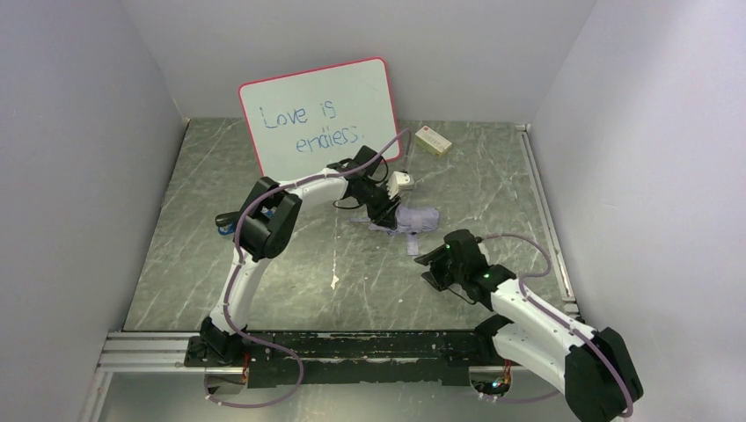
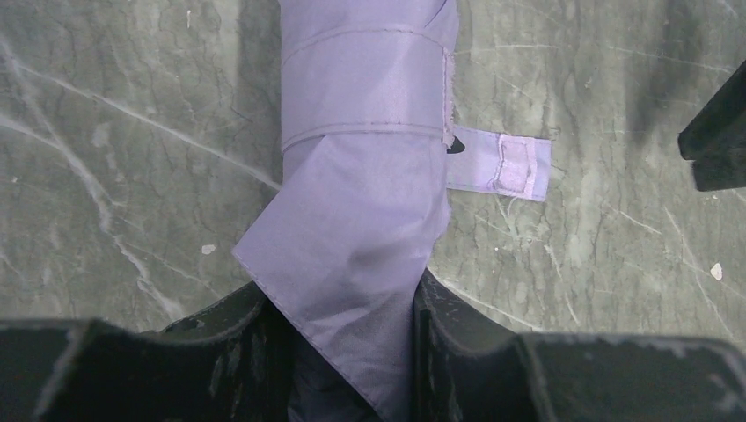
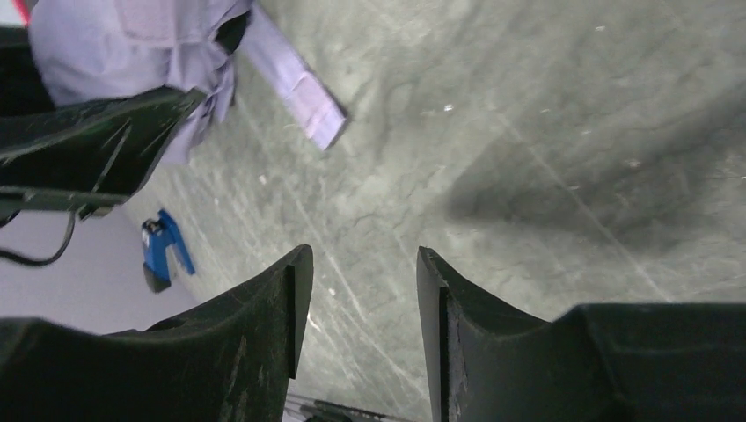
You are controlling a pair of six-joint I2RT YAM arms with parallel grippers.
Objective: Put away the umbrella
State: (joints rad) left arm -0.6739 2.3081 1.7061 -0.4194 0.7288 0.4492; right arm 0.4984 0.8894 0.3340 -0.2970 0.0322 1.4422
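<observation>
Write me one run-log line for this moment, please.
left hand: shut on umbrella | right hand: open, empty, near strap | umbrella: rolled, on table | strap: end loose

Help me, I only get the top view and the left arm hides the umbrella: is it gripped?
Observer: Yes. The left wrist view shows the left gripper closed on the umbrella, at its loose fabric end.
Operator: Is the strap wrapped?
Observer: It circles the bundle; its tab end sticks out sideways over the table.
Operator: Is the right gripper holding anything?
Observer: No. Its wrist view shows the jaws apart, with only table between them.
</observation>
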